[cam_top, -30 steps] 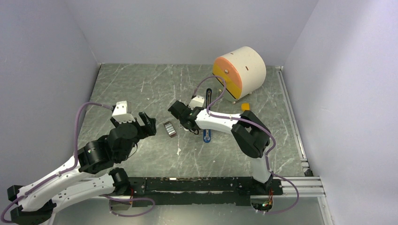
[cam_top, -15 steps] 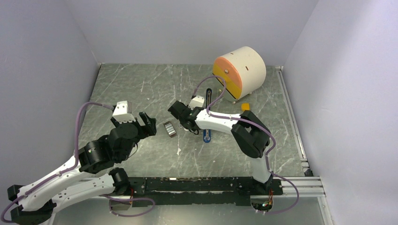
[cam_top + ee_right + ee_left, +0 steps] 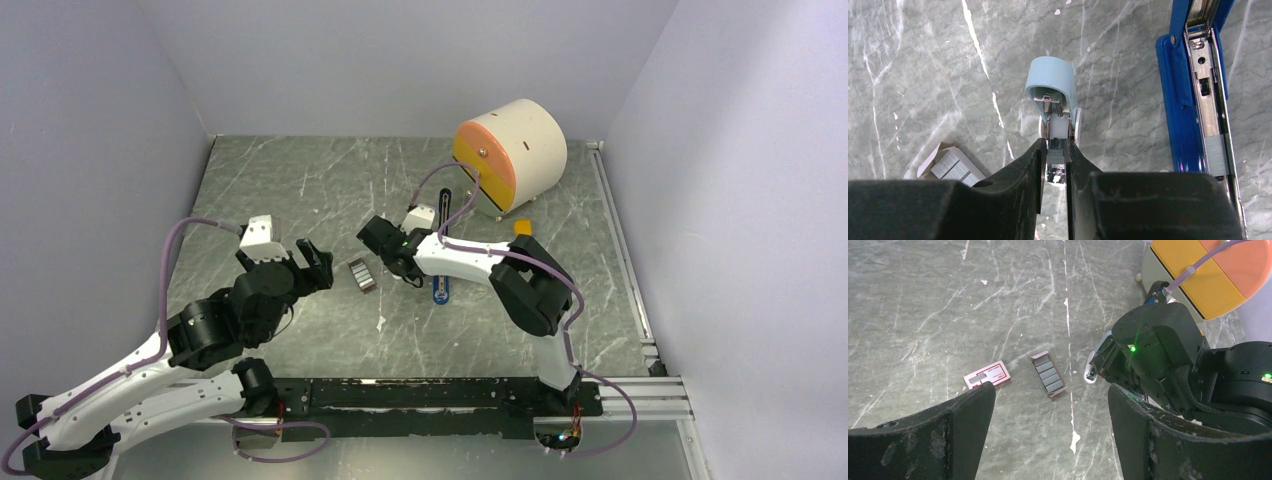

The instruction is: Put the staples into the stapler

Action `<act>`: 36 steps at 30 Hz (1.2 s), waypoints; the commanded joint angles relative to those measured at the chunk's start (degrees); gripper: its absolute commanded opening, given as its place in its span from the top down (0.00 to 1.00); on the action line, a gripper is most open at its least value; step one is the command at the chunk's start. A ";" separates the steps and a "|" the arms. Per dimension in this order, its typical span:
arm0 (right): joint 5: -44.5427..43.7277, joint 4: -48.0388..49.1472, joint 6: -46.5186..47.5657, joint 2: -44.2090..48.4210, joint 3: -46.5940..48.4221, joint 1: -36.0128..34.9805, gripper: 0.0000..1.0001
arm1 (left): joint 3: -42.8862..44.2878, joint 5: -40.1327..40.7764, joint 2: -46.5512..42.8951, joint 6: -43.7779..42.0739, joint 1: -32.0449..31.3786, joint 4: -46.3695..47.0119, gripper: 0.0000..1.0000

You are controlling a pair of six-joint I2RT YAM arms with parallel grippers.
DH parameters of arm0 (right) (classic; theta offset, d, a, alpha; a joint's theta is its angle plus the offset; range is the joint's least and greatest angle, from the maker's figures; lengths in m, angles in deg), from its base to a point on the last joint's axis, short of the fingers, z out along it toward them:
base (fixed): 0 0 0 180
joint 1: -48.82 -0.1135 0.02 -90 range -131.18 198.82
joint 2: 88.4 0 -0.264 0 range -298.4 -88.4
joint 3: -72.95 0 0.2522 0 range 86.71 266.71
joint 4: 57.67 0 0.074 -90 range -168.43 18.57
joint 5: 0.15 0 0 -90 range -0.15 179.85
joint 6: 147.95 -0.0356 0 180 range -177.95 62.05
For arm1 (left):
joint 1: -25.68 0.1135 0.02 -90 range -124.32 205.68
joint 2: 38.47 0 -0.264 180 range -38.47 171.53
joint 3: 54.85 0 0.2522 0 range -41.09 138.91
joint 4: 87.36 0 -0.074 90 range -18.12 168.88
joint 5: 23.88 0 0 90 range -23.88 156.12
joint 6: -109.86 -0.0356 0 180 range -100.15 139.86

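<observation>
Near the middle of the counter (image 3: 300, 190), the right hand (image 3: 1055, 152) is clamped on a small grey strip of staples at an open pale-blue-and-white mini stapler, with the blue stapler (image 3: 1180, 100) lying open just to its right. The left hand (image 3: 1050, 400) hovers, fingers wide apart, near the other staples (image 3: 1048, 375), which lie beside a red-and-white box (image 3: 987, 375).

1. Grey marbled table (image 3: 300, 180), streaked with white scratches.
2. Mid-table, the staples (image 3: 1049, 375) lie in an open card tray, red-and-white box (image 3: 987, 375) near them.
3. The blue stapler (image 3: 1198, 100) lies opened flat.
4. A beige drum (image 3: 520, 150) sits far right.
</observation>
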 commanded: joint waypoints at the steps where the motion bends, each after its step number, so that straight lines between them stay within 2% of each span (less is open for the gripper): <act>1: -2.76 -1.60 -1.75 -1.00 1.25 -0.12 0.78 | -0.38 0.48 -0.04 -0.04 0.24 1.04 0.13; 23: -2.72 -2.39 1.66 -1.37 2.32 -0.13 0.78 | -0.25 0.70 0.31 -0.04 0.25 1.02 0.13; 36: 0.24 -0.37 11.32 0.58 1.91 0.48 0.77 | -0.03 0.86 0.29 -0.23 0.22 0.95 0.12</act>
